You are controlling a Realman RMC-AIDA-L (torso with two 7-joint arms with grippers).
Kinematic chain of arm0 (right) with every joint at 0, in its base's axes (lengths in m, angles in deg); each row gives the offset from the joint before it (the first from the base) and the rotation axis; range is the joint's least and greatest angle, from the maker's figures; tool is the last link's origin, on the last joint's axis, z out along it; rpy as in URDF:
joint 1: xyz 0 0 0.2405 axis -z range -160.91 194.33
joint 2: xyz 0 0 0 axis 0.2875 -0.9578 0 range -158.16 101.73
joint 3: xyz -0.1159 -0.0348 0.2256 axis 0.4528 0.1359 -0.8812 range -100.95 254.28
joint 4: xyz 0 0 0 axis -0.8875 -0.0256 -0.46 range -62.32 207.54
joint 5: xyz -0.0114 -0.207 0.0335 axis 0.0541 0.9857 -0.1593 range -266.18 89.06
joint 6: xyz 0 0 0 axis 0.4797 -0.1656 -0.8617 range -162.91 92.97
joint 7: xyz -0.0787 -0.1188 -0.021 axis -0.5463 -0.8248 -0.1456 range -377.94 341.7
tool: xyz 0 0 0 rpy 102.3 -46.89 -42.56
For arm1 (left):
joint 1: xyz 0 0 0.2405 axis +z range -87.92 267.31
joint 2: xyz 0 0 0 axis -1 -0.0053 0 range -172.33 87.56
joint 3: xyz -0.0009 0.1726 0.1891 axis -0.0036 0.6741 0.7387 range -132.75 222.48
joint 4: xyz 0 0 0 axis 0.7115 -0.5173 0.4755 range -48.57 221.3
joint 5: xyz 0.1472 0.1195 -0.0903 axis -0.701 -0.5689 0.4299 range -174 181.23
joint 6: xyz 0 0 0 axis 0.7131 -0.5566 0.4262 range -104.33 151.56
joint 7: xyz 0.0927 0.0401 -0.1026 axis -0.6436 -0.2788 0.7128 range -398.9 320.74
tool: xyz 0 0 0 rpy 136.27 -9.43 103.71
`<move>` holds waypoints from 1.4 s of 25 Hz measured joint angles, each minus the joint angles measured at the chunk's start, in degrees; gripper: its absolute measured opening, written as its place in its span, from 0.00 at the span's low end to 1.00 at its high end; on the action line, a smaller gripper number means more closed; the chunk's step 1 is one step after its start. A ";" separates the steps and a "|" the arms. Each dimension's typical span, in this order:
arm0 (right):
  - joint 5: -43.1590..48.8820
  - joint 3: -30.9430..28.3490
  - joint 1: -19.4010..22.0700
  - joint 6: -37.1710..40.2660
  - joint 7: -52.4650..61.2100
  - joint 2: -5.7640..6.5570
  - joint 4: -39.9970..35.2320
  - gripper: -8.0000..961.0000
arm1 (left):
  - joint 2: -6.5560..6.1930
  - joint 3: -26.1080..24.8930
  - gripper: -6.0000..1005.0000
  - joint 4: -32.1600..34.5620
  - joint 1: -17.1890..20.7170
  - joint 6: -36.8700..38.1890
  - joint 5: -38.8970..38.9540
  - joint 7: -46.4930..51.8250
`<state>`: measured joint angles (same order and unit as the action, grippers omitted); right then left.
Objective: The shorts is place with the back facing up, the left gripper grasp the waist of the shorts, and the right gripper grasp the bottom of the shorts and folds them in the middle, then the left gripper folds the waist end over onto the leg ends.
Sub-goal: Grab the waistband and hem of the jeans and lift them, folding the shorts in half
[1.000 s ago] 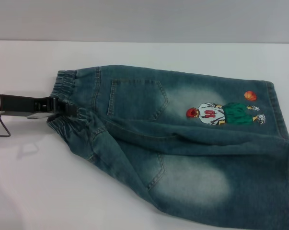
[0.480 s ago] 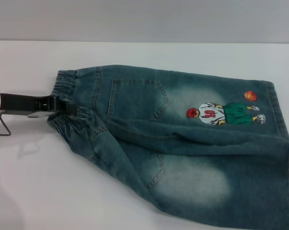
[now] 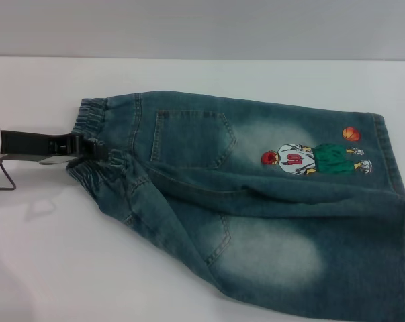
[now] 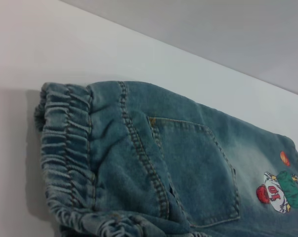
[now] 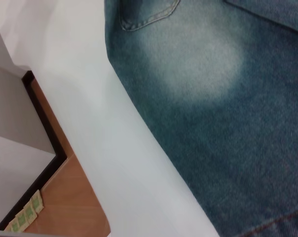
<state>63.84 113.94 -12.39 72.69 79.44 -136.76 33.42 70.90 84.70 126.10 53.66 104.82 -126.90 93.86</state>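
On the white counter [image 3: 41,255] the shorts [image 3: 256,201] lie back up, legs unfolded, waist [image 3: 95,144] toward the robot's left. Left claw [image 3: 98,151] is pinching the waist at mid-band, apparently as the anchor for the lengthwise fold. Right claw is out of sight; its state cannot be told. Its camera views the near leg [image 5: 223,98], so it likely hangs near the hems.

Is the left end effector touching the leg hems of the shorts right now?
No. In the head view the left end effector sits at the gathered waist of the shorts, opposite the leg hems.
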 joint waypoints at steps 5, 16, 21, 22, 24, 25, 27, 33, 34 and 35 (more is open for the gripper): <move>0.10 0.09 -0.27 -0.08 0.00 -0.12 -0.03 0.55 | 0.05 -0.02 0.08 -0.12 0.00 0.00 0.00 -0.31; 1.44 0.03 0.06 2.27 0.00 0.36 -0.86 0.55 | 0.09 -0.03 0.08 -0.19 0.24 -0.03 0.00 -0.32; 1.57 0.09 0.00 2.32 0.00 0.42 -0.88 0.55 | 0.18 -0.02 0.08 -0.19 0.35 -0.06 0.00 -0.37; 1.57 0.09 -0.02 2.33 0.00 0.43 -0.88 0.55 | 0.18 -0.02 0.08 -0.19 0.39 -0.07 0.00 -0.37; 1.68 0.09 -0.07 2.34 0.00 0.44 -0.89 0.55 | 0.18 -0.03 0.08 -0.19 0.48 -0.08 0.00 -0.39; 1.83 0.09 -0.11 2.34 0.00 0.45 -0.88 0.55 | 0.18 -0.02 0.08 -0.19 0.52 -0.09 0.00 -0.39; 2.21 0.09 -0.21 2.22 0.00 0.45 -0.70 0.55 | 0.18 -0.03 0.09 -0.19 0.54 -0.11 0.00 -0.40; 2.49 0.16 -0.33 1.86 0.00 0.45 -0.44 0.55 | 0.26 -0.02 0.09 -0.19 0.43 -0.28 0.00 -0.48; 2.51 0.17 -0.34 1.81 0.00 0.45 -0.44 0.55 | 0.28 -0.02 0.09 -0.19 0.41 -0.40 0.00 -0.49; 2.51 0.17 -0.34 1.76 0.01 0.43 -0.44 0.55 | 0.30 -0.02 0.09 -0.19 0.40 -0.51 0.00 -0.49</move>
<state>66.35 114.11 -12.73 74.45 79.45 -136.33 32.97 71.20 84.68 125.91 54.07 104.31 -126.90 93.37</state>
